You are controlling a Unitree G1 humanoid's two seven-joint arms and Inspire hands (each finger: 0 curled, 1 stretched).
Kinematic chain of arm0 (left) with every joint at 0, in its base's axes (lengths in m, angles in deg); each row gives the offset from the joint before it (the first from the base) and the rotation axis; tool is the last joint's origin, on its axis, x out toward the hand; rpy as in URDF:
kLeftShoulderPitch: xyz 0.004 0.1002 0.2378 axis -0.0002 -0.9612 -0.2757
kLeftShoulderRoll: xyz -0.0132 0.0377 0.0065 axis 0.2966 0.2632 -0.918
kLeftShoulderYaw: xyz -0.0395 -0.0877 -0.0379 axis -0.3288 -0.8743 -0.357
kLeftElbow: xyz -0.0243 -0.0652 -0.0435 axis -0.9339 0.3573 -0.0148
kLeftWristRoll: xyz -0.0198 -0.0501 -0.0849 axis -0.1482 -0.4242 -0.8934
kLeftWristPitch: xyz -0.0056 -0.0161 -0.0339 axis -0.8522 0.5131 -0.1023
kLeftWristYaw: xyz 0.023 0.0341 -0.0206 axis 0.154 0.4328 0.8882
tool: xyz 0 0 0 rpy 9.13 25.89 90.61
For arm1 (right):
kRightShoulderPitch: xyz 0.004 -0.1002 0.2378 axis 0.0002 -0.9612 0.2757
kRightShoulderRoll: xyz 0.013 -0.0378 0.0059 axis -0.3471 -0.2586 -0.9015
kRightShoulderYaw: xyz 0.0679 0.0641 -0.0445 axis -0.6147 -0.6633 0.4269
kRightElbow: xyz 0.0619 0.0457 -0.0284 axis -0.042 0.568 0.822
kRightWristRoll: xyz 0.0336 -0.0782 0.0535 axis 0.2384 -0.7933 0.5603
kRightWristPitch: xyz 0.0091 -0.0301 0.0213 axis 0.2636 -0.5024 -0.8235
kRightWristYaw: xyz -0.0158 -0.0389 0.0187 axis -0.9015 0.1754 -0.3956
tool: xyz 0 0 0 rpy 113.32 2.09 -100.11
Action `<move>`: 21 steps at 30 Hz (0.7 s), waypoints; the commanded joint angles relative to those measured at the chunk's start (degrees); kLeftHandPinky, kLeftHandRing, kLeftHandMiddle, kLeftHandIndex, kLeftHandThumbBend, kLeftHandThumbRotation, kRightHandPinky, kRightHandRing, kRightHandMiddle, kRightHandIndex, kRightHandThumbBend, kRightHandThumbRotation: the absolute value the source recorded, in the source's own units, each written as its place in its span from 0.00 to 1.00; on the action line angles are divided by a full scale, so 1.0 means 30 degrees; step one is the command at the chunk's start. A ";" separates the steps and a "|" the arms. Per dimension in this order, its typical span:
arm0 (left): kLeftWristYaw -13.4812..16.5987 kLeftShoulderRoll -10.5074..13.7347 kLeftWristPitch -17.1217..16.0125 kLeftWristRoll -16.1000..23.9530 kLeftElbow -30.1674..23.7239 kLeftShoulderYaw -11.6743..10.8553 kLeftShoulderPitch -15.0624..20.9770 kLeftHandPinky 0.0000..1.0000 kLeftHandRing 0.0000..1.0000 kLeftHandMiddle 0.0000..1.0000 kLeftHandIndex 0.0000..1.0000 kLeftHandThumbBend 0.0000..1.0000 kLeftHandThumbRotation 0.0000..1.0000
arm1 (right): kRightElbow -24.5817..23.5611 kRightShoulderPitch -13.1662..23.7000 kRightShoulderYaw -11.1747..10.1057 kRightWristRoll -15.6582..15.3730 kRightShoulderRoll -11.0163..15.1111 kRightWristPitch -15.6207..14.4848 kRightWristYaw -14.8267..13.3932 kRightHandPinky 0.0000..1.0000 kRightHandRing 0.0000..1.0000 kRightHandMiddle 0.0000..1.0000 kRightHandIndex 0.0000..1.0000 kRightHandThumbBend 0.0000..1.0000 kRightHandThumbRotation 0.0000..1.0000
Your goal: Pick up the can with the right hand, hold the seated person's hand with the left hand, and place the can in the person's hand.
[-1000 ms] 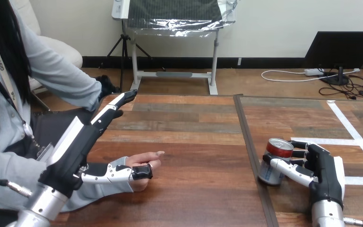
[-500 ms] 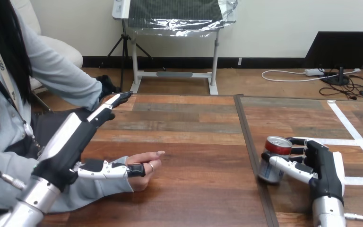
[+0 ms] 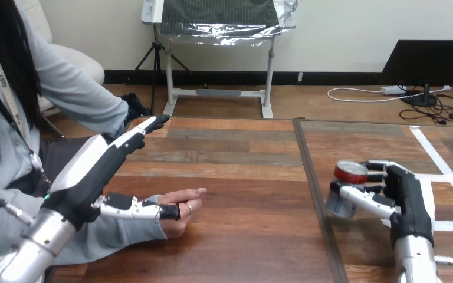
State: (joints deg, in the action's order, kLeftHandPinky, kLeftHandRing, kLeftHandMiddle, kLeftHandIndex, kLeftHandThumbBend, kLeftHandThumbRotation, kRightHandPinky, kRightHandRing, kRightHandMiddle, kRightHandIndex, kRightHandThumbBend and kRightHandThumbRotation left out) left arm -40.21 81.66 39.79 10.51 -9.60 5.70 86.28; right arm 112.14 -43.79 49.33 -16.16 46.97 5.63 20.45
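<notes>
The robot's right hand (image 3: 410,197) has just taken the short silver drink can with the red top band (image 3: 349,174) off the wooden plank table (image 3: 242,177). A second ago the can was already in the hand's grip at the right of the table. Now it sits higher in the head view and leans a little, with the fingers curled behind it and the thumb across its front. The pickup step looks done, and the carry across to the left side comes next.

The left hand (image 3: 94,171) has sunk lower over the same second. Its fingers are straight and point away across the table. Its thumb lies over the person's hand (image 3: 180,206), which rests near the table's left edge with its fingertips toward the middle. The thumb has slid slightly back toward the wrist. No curl around the hand can be seen, so the hold the task asks for appears not yet made. The can and the waiting hand are well apart.

The count is one can, two robot hands, one person's hand on the table and one set of white tape lines (image 3: 442,159) by the can.
</notes>
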 commanded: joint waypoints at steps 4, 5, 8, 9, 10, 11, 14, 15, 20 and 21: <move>0.0969 0.0741 0.0207 0.0674 0.0834 0.0794 0.2357 0.84 0.92 0.91 0.92 1.00 0.31 | -0.1437 0.2337 0.0004 0.0208 0.0313 0.0957 0.0273 0.34 0.40 0.47 0.53 0.75 0.00; 0.1011 0.0810 0.0210 0.0749 0.0995 0.0888 0.2488 0.84 0.92 0.91 0.92 1.00 0.31 | -0.1489 0.2342 0.0092 0.0078 0.0341 0.1096 0.0206 0.35 0.40 0.47 0.53 0.75 0.00; 0.1074 0.0947 0.0249 0.0839 0.1326 0.1115 0.2761 0.84 0.92 0.91 0.92 1.00 0.31 | -0.1572 0.2352 0.0265 -0.0192 0.0426 0.1364 0.0081 0.35 0.40 0.47 0.53 0.75 0.00; 0.1080 0.0982 0.0274 0.0848 0.1424 0.1184 0.2841 0.84 0.91 0.91 0.92 1.00 0.31 | -0.1581 0.2360 0.0301 -0.0249 0.0451 0.1415 0.0061 0.35 0.40 0.47 0.53 0.75 0.00; 0.1101 0.1011 0.0286 0.0852 0.1502 0.1249 0.2903 0.84 0.91 0.91 0.92 1.00 0.31 | -0.1587 0.2365 0.0321 -0.0289 0.0471 0.1450 0.0050 0.35 0.40 0.47 0.53 0.75 0.00; 0.1074 0.1069 0.0367 0.0884 0.1634 0.1339 0.3026 0.84 0.91 0.91 0.92 1.00 0.30 | -0.1590 0.2398 0.0328 -0.0306 0.0482 0.1415 0.0044 0.35 0.40 0.47 0.53 0.74 0.00; 0.1094 0.1216 0.0574 0.1051 0.1888 0.1587 0.3296 0.84 0.91 0.91 0.92 1.00 0.30 | -0.1597 0.2469 0.0313 -0.0302 0.0505 0.1346 0.0083 0.35 0.40 0.47 0.53 0.74 0.00; 0.1112 0.1268 0.0652 0.1143 0.1946 0.1667 0.3376 0.84 0.91 0.91 0.92 1.00 0.30 | -0.1605 0.2486 0.0313 -0.0301 0.0514 0.1352 0.0106 0.35 0.40 0.46 0.53 0.74 0.00; 0.1139 0.1512 0.0934 0.1580 0.2300 0.2058 0.3814 0.84 0.91 0.92 0.92 1.00 0.31 | -0.1745 0.2570 0.0368 -0.0329 0.0526 0.1308 0.0151 0.35 0.40 0.46 0.53 0.74 0.00; 0.1119 0.1540 0.0992 0.1602 0.2360 0.2137 0.3890 0.84 0.91 0.92 0.92 1.00 0.31 | -0.1769 0.2582 0.0394 -0.0363 0.0539 0.1291 0.0120 0.35 0.40 0.46 0.53 0.74 0.00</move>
State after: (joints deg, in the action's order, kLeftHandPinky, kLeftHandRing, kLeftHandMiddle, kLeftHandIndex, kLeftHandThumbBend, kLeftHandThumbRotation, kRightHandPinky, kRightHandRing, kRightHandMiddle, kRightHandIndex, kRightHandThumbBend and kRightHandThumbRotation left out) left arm -37.89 84.33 42.03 14.49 -3.92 10.85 93.02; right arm 110.54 -42.05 49.90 -16.89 46.97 7.49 21.00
